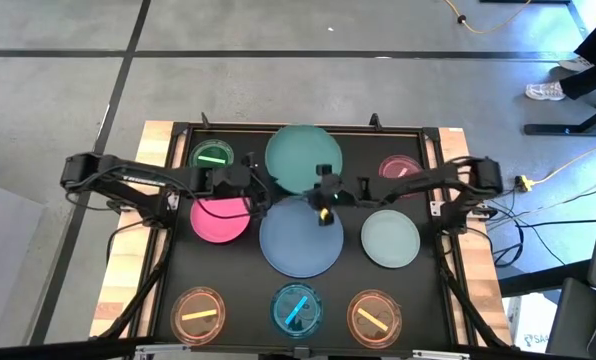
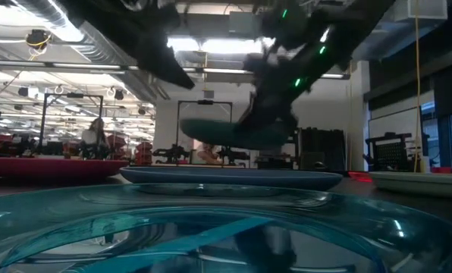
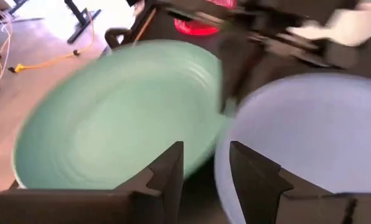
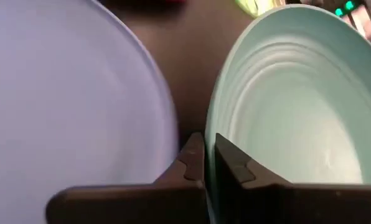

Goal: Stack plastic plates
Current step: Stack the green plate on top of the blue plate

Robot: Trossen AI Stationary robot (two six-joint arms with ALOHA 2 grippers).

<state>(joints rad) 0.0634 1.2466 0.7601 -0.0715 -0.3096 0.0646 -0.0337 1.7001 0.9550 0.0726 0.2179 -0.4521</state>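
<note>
Large plates: teal plate [image 1: 303,158], blue plate [image 1: 299,240], pink plate [image 1: 219,219], pale grey-green plate [image 1: 390,238]. Small translucent plates, each striped: green [image 1: 212,155], pink-red [image 1: 399,168], two orange [image 1: 198,314] [image 1: 375,317], blue [image 1: 297,309]. Bench [image 1: 426,300] mat black, edges pale wood. Fingers [image 4: 201,163] dark.

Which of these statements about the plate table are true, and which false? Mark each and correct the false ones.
1. The right tool is shut on the rim of the teal plate. True.
2. The teal plate lies flat on the table. False: the low view shows it lifted above the blue plate.
3. The left tool grips the opaque pink plate. False: it is open, holding nothing.
4. Three small translucent plates sit along the near edge: orange, blue, orange. True.
5. The pale grey-green plate is stacked on the blue plate. False: it lies alone beside it.
</note>
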